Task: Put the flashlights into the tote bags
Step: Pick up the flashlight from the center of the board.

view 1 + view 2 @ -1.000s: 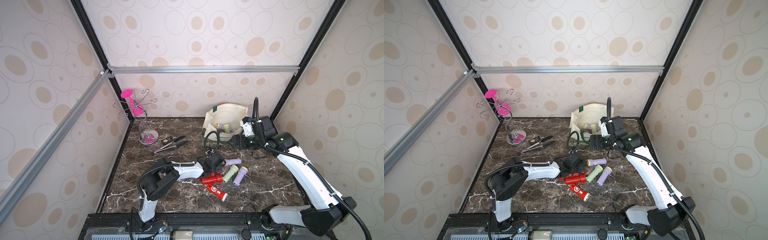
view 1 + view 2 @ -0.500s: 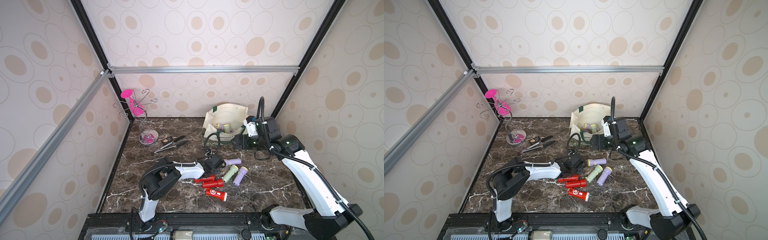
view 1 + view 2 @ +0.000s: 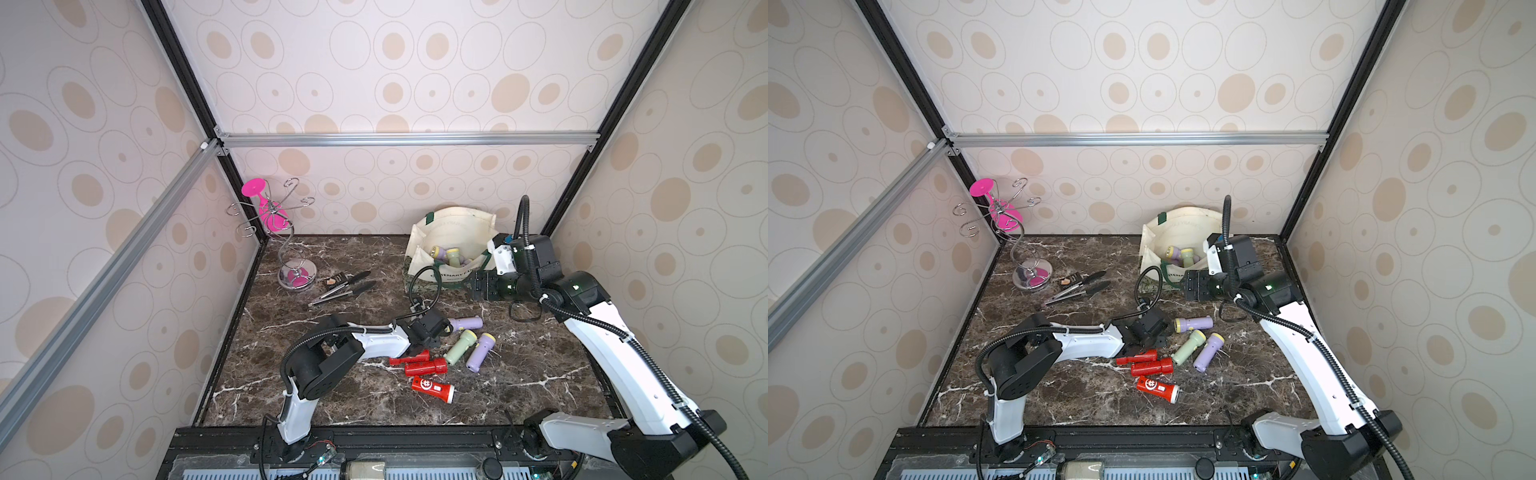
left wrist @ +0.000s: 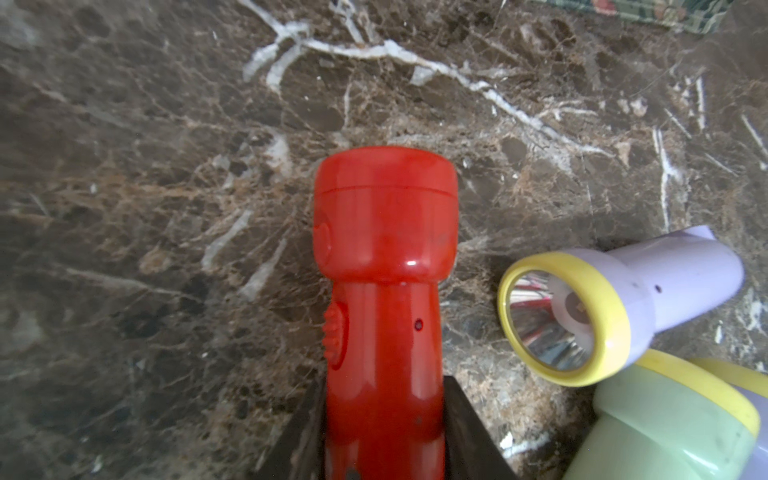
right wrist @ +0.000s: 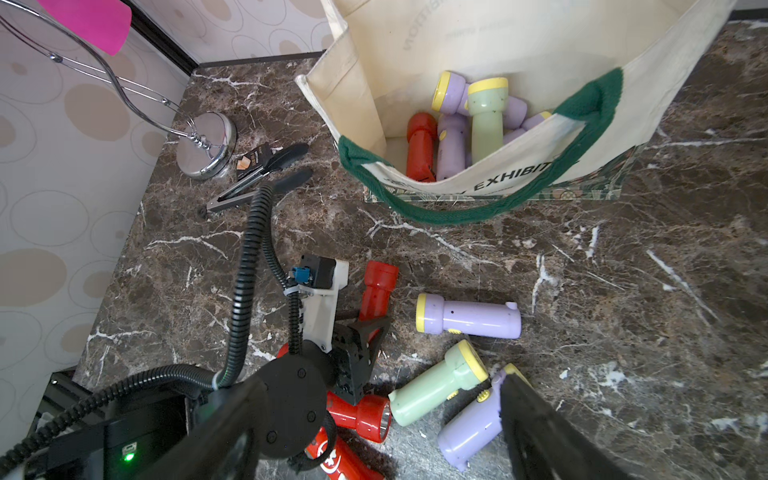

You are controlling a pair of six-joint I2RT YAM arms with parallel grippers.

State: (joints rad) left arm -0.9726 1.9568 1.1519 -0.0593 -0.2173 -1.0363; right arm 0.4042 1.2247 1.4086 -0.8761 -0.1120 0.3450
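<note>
Left wrist view: left tool (image 4: 384, 415) clamped on the handle of the red flashlight (image 4: 384, 232), at the surface (image 4: 166, 166) (head overhanging ahead). Risk: flashlight pivots or slips on lifting; lilac flashlight (image 4: 665, 286) just beside tool gets knocked.

— Where does the tote bag (image 3: 453, 226) stand?
— Back right on my bench (image 3: 332, 399), flashlights (image 5: 484, 120) in it.
— The rest?
— Loose flashlights (image 3: 428, 368) lie before it, by my left tool (image 4: 384, 395); tongs (image 3: 343, 289) lie left of the bag.

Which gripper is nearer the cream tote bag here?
Right. The right gripper is open just in front of the tote bag; the left gripper is farther off, shut on a red flashlight.
</note>
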